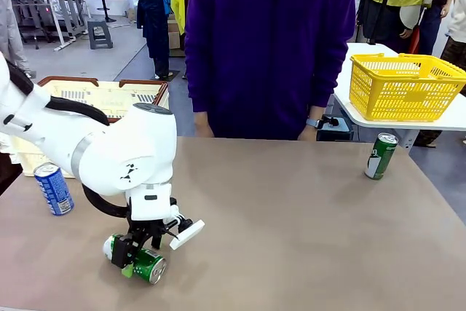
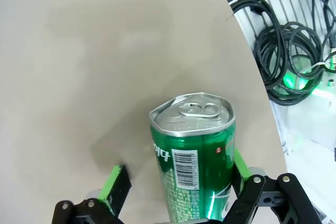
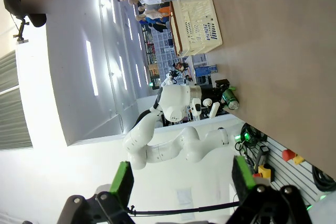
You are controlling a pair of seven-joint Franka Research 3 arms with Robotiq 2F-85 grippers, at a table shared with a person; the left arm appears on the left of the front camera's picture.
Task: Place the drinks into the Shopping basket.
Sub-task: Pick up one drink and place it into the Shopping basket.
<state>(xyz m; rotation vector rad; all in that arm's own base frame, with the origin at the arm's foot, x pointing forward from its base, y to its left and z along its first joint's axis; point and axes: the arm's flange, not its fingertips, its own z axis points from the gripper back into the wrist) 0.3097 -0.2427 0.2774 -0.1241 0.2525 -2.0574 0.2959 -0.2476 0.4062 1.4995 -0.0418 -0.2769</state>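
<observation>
A green can (image 1: 151, 266) (image 2: 191, 156) is lying on its side near the front left of the bench (image 1: 291, 223). We are straddling it with our left gripper (image 1: 133, 256) (image 2: 176, 177), whose jaws are standing apart: one pad is sitting just beside the can and a gap is showing at the other. A blue can (image 1: 54, 189) is standing upright to the left. Behind it, the Shopping basket (image 1: 102, 81) (image 3: 197, 22) is sitting off the bench's far left corner. Another green can (image 1: 381, 156) is standing well apart at the right edge. We are holding our right gripper (image 3: 182, 179) spread, with nothing between its pads.
</observation>
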